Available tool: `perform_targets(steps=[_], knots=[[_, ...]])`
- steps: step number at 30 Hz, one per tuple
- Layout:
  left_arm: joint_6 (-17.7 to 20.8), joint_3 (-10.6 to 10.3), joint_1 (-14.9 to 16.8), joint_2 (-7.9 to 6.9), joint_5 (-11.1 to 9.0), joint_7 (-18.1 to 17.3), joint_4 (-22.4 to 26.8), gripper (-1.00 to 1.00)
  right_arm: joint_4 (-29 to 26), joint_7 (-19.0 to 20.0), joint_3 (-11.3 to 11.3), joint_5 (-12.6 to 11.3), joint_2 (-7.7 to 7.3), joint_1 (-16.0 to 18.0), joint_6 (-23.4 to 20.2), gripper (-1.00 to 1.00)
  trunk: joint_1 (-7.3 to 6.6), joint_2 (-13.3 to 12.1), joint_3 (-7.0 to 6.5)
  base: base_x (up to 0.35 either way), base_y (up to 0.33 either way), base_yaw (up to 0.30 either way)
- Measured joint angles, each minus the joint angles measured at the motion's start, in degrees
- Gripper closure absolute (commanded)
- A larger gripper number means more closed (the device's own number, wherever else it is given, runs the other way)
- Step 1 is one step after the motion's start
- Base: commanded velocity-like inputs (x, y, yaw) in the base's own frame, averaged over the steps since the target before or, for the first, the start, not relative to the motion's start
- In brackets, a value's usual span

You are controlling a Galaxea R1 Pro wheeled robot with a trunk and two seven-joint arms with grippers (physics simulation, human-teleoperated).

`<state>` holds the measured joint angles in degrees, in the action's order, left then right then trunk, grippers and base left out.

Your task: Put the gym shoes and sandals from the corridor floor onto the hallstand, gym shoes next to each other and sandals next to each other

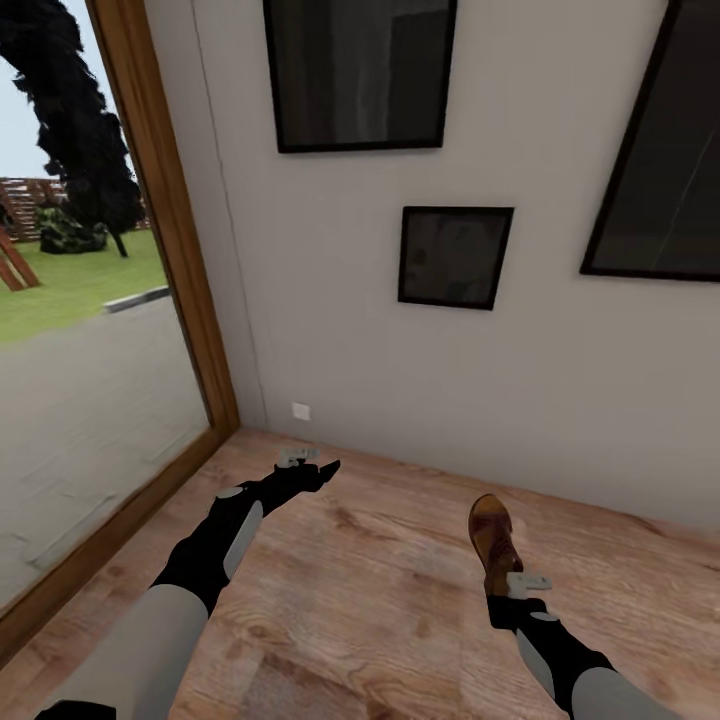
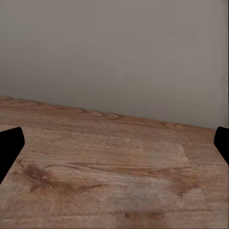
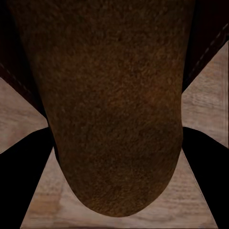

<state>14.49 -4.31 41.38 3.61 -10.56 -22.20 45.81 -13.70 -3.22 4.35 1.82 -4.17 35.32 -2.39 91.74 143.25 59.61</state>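
Right gripper (image 1: 500, 592): reaches forward low over the corridor floor (image 1: 380, 590), at the near end of a brown sandal (image 1: 493, 540); in the right wrist view its two black fingers (image 3: 26, 164) stand on either side of the sandal's rounded end, pinching it between them
Sandal: dark brown and leather-like, held lengthwise away from the robot above the right half of the floor, its far end pointing at the wall (image 1: 330, 330); in the right wrist view its grainy brown footbed (image 3: 114, 109) sits right in front of the camera, with bare planks showing at both sides and past its rounded end
Left gripper (image 1: 318, 470): held out over the floor near the corner where the wall meets the window; in the left wrist view only the black tips of its fingers (image 2: 9, 148) show, at opposite edges, spread wide with nothing between them but wood planks
Corridor floor: light brown planks with dark knots and grain, running up to the pale wall
Wall: off-white, hung with three dark framed pictures (image 1: 455, 255); a small white socket plate (image 1: 301, 410) sits low, just above the floor
Window (image 1: 70, 330): tall, wood-framed, on the left; beyond it grey paving, a lawn and a dark tree
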Motion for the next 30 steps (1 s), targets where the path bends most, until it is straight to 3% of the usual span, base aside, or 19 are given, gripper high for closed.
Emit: perform_targets(steps=[23,25,26,30], knots=[[0.0,0.0,0.0,0.0,0.0,0.0,0.0,-1.0,-0.31,-0.02,0.44,0.01,-0.08,0.0,0.0,1.0,0.0,0.0,-0.58,0.0,0.001,-0.298],[0.0,0.0,0.0,0.0,0.0,0.0,0.0,-1.0,-0.41,0.03,1.54,0.01,-0.11,0.0,0.0,1.0,0.0,0.0,-0.63,0.0,0.0,-0.298],[0.0,0.0,0.0,0.0,0.0,-0.02,0.0,-1.0,-0.79,0.11,4.49,0.05,-0.16,0.0,0.0,1.0,0.0,0.0,-0.65,0.0,0.0,-0.298],[0.0,0.0,0.0,0.0,0.0,-0.02,0.0,-1.0,-5.12,0.11,11.83,0.07,-0.15,0.01,-0.32,1.0,0.0,0.0,-0.76,0.0,0.0,-0.298]])
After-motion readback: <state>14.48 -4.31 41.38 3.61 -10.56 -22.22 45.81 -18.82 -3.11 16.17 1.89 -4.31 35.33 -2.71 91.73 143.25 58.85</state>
